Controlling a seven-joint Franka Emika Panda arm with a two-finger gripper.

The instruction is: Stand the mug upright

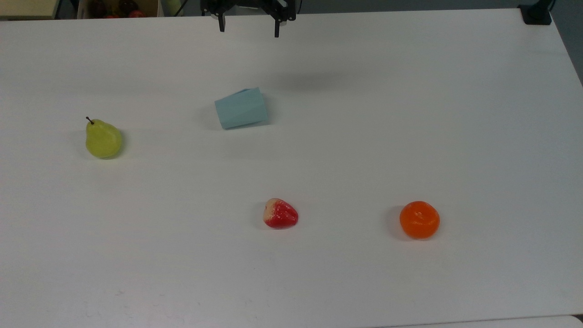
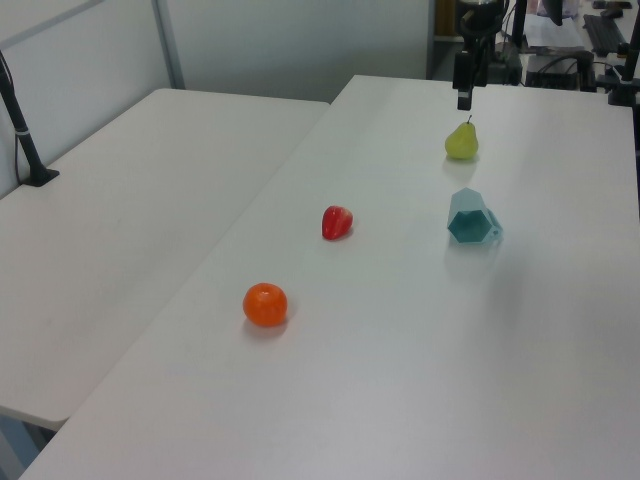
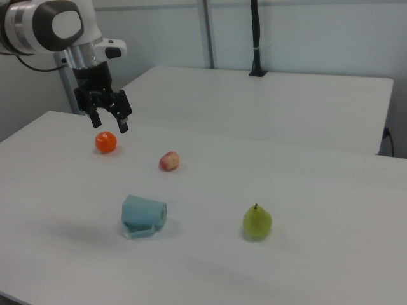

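the mug (image 1: 241, 108) lies on its side on the white surface (image 1: 410, 114) — the claw (image 1: 248, 31) hangs high above it, released, grasping nothing.

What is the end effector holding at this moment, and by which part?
Nothing is held. The end effector is open and empty in the air, apart from the mug, which lies on its side on the table.

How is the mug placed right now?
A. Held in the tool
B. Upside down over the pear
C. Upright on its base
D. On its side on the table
D: the mug lies on its side on the table, apart from the open tool hovering above.
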